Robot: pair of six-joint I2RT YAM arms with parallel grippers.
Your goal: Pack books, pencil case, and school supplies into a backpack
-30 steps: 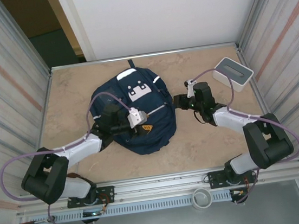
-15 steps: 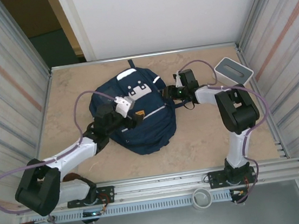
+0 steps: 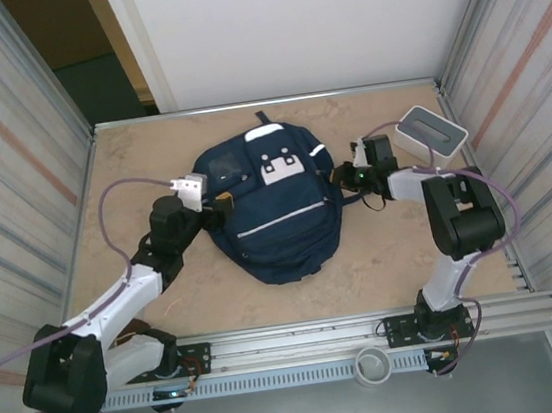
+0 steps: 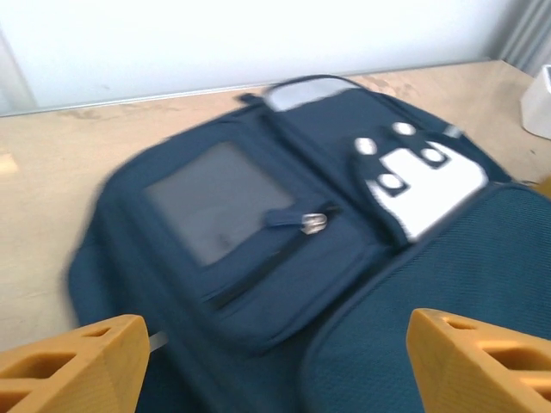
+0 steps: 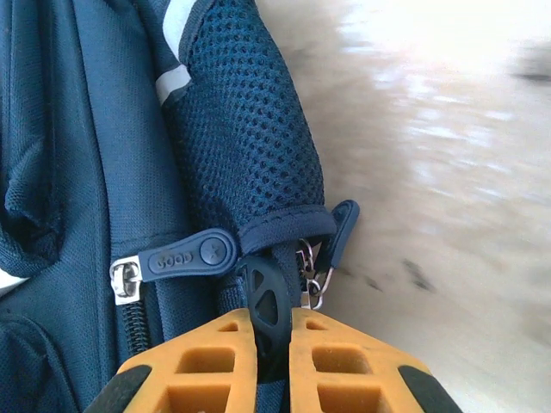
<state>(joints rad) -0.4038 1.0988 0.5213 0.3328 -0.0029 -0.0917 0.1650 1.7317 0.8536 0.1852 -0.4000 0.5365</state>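
Backpack (image 3: 276, 206) flat at worktop (image 3: 138, 153) centre, top toward 12 o'clock. Left gripper (image 3: 223, 203) at its 9 o'clock edge — jaws released wide, nothing between. Right gripper (image 5: 274, 331) at its 3 o'clock side — jaws clenched on black pull tab (image 5: 261, 297) below mesh strap (image 5: 250, 129).

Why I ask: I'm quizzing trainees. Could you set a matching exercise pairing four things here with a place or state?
Things:
1 backpack
2 white box
3 left claw
4 right claw

Place or state:
A shut on a dark pull tab
B lying mid-table
C open, by the backpack's left side
D at the far right

Pairs: 1-B, 2-D, 3-C, 4-A
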